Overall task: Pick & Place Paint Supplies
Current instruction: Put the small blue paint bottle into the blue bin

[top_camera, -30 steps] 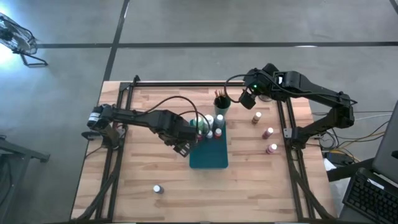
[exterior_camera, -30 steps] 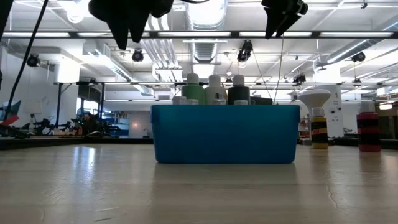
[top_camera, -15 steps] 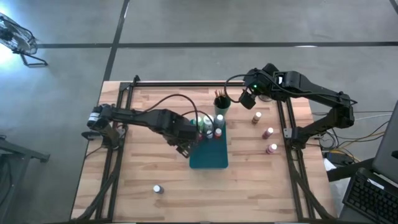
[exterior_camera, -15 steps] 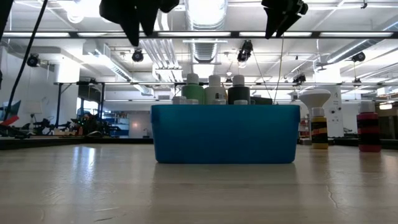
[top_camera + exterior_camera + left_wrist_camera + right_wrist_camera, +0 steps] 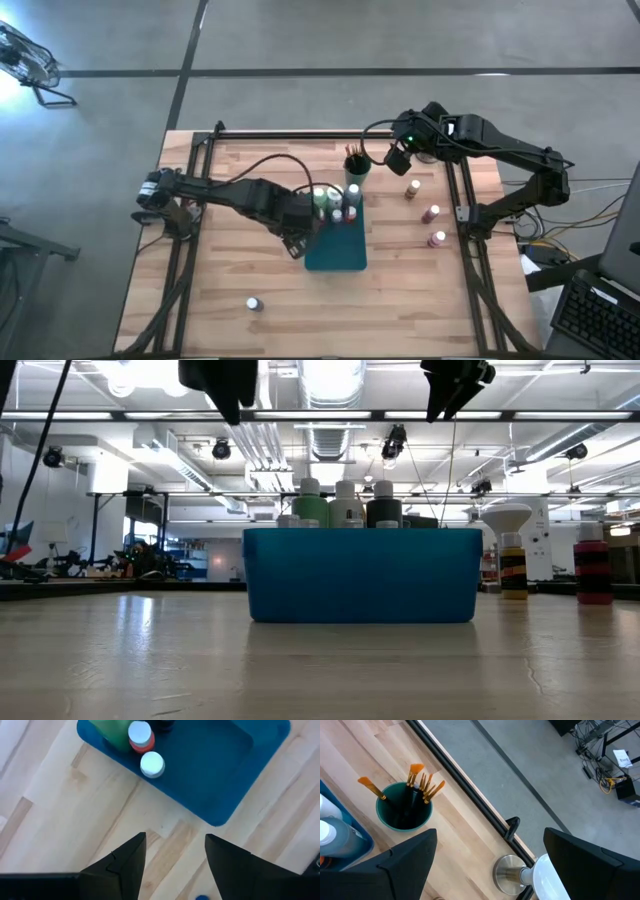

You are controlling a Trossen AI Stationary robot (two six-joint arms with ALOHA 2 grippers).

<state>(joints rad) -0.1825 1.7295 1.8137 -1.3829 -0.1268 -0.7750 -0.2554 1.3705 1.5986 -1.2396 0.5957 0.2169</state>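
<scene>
Overhead, left claw (image 5: 174,854) hangs parted, empty, beside the teal tray (image 5: 220,765).

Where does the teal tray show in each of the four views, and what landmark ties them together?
High view: the teal tray lies mid-table, bottles standing at its far end.
Low view: its blue side wall fills the centre, bottle tops showing above the rim.
Left wrist view: it runs across the upper part.
Right wrist view: only a corner shows at the left edge.
Shared landmark: the light-green bottle in the tray, unseen in the right wrist view.
</scene>
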